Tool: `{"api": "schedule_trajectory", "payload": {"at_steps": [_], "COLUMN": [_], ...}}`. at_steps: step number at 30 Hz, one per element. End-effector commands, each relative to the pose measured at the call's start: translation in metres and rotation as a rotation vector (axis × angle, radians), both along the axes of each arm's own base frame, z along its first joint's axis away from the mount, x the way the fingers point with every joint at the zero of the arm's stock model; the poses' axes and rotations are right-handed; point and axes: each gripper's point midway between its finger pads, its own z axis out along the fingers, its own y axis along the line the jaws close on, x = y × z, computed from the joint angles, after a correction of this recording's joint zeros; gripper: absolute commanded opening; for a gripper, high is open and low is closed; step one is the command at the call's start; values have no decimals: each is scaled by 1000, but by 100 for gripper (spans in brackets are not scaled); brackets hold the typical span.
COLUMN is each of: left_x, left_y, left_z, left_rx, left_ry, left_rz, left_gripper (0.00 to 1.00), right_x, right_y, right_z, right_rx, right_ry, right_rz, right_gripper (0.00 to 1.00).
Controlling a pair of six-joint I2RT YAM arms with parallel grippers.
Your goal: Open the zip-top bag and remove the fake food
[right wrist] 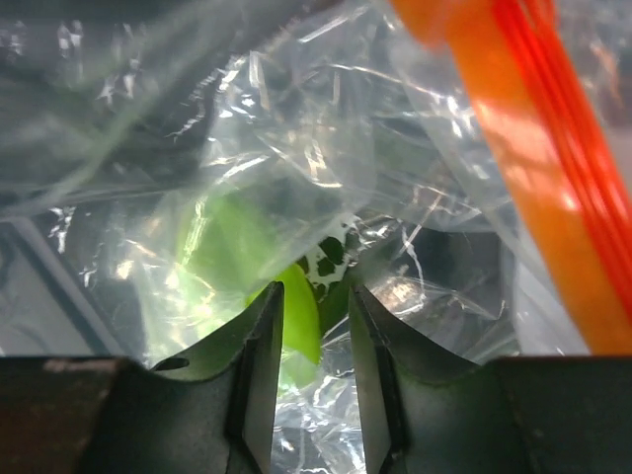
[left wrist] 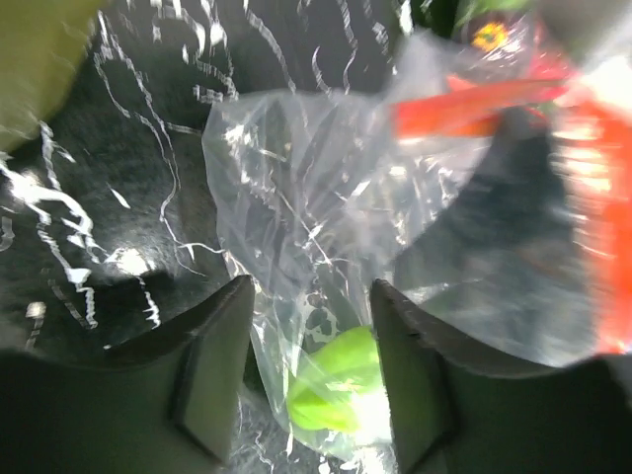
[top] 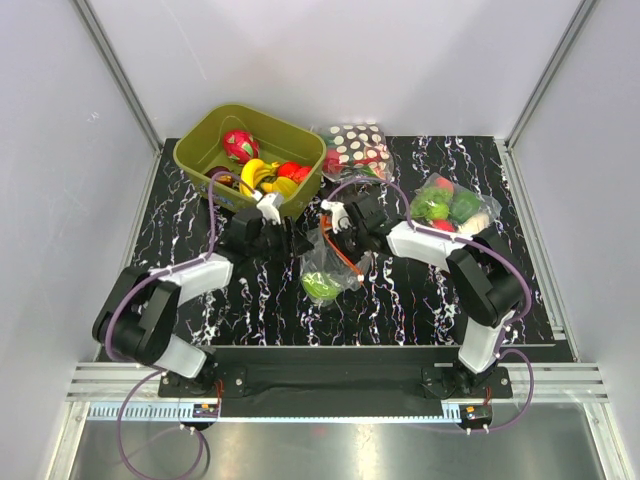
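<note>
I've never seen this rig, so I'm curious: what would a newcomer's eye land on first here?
At the centre, a clear zip-top bag with an orange-red zip strip and a bright green piece inside, the left end effector and right end effector at its top. Behind left, an olive bin of colourful toy fruit stands out against the black marbled mat.

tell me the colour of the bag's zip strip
The zip strip is orange-red; right wrist view.

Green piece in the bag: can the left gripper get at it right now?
Probably not directly. The left gripper stands open short of the green piece, the clear film of the bag covers it, and the zip strip lies at the far end.
</note>
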Motion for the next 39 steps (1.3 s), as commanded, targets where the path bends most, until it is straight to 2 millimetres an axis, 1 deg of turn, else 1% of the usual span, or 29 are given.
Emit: {"api": "schedule_trajectory", "payload": {"at_steps": [1,2,3,4,5,7,8,9,10,11,12,14,15,16,17,21,25,29,31,32,33,37,39], "left_x": [8,-2,-7,-13,-24,-36,-46,-56,-65,-69,-83,-93,-104,-108,-109,-119,-123,-119,-118,-117,-117,-111,-108], "left_y": [7,12,14,16,20,23,24,26,25,26,24,18,14,11,9,-5,-16,-22,-24,-26,-27,-33,-34], "left_z": [47,50,53,53,51,46,43,32,30,24,15,12,8,6,7,0,-12,-24,-27,-25,-30,-24,-26], "left_rx": [5,11,14,17,22,31,35,37,22,22,-3,-37,-54,-60,-71,-119,-158,-165,-167,-176,-169,-205,-204], "left_ry": [-181,-184,-190,-188,-178,-154,-140,-102,-85,-63,-17,2,32,43,42,90,143,162,173,165,178,148,153], "left_rz": [26,29,31,32,32,30,20,18,-1,4,-14,-34,-47,-52,-56,-77,-97,-94,-92,-96,-96,-94,-87], "left_gripper": [59,61,61,62,63,64,64,65,65,65,65,65,65,66,66,67,67,68,68,68,69,70,69], "right_x": [6,5,5,4,3,4,5,5,5,6,6,7,7,8,7,7,3,-1,-3,-4,-4,-10,-12], "right_y": [4,3,4,3,4,3,3,3,3,3,3,3,2,2,2,3,4,1,0,0,0,0,-1], "right_z": [8,6,6,5,5,5,6,5,5,6,5,5,5,6,5,6,8,7,6,6,7,7,9], "right_rx": [13,12,12,11,14,13,14,11,11,12,10,7,6,6,8,20,35,34,34,36,38,50,55], "right_ry": [-51,-46,-44,-41,-38,-37,-41,-40,-37,-38,-37,-32,-29,-29,-21,-10,6,15,18,20,20,40,47], "right_rz": [-26,-30,-30,-29,-27,-33,-34,-35,-40,-43,-48,-65,-70,-79,-88,-106,-110,-115,-117,-120,-119,-111,-115], "right_gripper": [40,41,41,41,42,43,43,44,44,44,44,45,45,45,45,45,46,47,47,47,47,47,47]}}
